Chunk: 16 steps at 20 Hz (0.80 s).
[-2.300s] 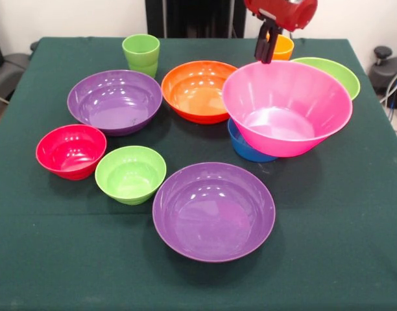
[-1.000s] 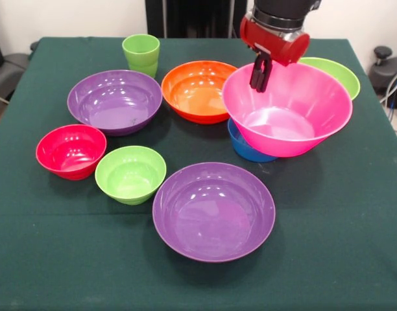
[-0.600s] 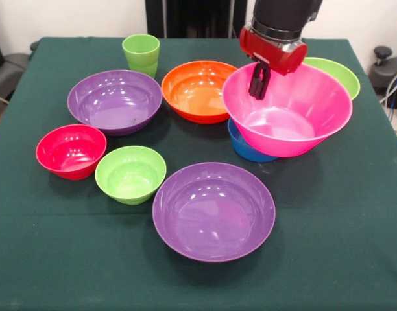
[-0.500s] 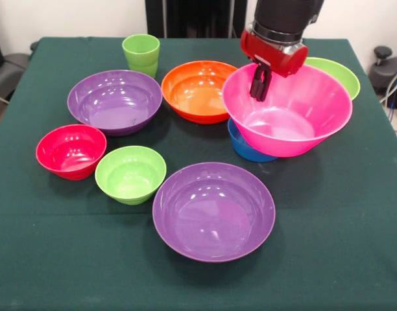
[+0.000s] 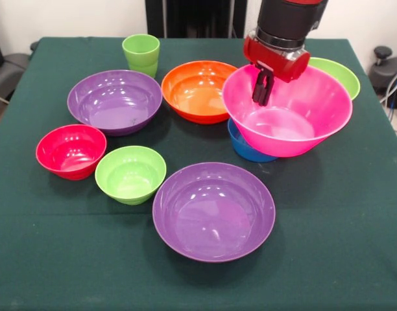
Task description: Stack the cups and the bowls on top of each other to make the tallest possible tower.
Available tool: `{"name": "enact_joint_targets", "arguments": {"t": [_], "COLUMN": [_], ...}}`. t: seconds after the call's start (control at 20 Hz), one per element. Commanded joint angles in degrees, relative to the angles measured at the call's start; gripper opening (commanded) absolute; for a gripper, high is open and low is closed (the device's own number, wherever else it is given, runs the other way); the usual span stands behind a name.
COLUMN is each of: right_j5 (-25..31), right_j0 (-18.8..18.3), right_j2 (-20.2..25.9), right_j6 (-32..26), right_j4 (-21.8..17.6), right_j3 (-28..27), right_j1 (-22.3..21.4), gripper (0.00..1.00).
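In the front view, the gripper [image 5: 263, 97] had come forward and down since the earlier frames: it had hung behind the far rim of the pink bowl [image 5: 302, 139] with the orange cup showing beside it, and now its red body covered that cup while the dark fingers dipped inside the pink bowl, near its far-left wall. The fingers looked close together with nothing between them, though from this angle it was hard to be sure whether one of them straddled the rim.

The pink bowl sat tilted, its near-left underside propped on the small blue bowl [image 5: 242, 148], so it lay directly under and around the claw. That perch was the main risk: a push on the wall or a lopsided lift could slide the bowl off the blue one, or tip it toward the orange bowl [image 5: 192, 91] just beside it. A thin, glossy, sloping wall could also slip from a pinch.

The rest lay apart from the claw: the near purple bowl [image 5: 213, 210], the far purple bowl [image 5: 114, 100], the red bowl [image 5: 71, 150], the small lime bowl [image 5: 130, 173], the large lime bowl [image 5: 344, 72] behind the pink one, and the green cup [image 5: 141, 54].

No overhead view was given for this moment.
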Motion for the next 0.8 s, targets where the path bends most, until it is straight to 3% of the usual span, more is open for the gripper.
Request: {"name": "enact_joint_targets", "arguments": {"t": [0.05, 0.8], "right_j5": [-2.2, -2.8], "right_j0": [-1.1, -6.7], "right_j2": [4.3, 7.0], "right_j6": [2.1, -1.9], "right_j4": [-1.9, -5.2], "right_j3": [1.0, 9.6], "right_j1": [-1.5, -8.2], "gripper": [0.0, 0.0]}}
